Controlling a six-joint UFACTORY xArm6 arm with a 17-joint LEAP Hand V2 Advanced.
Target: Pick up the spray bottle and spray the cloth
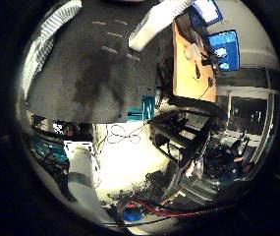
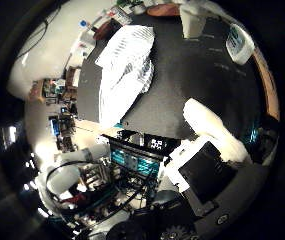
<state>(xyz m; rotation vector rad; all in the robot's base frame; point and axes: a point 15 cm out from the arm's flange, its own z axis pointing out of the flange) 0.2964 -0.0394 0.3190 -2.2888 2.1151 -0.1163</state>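
A white striped cloth (image 2: 124,70) lies crumpled on the dark grey table mat (image 2: 182,85), reaching to the mat's near edge. The spray bottle (image 2: 239,42), white with a blue label, sits on the mat by its far edge, well apart from the cloth. My right hand (image 2: 214,135) hovers high over the mat's edge with nothing in it. Its white fingers (image 1: 156,19) reach out straight, and no finger touches the bottle or the cloth. A darker patch (image 1: 93,76) marks the mat beside the cloth.
Beyond the mat stands a wooden desk (image 1: 191,64) with blue screens (image 1: 225,49). Black frames and a chair (image 1: 188,128) stand on the pale floor (image 1: 129,162) below the table. Cluttered shelves (image 2: 64,87) line the wall on the cloth's side.
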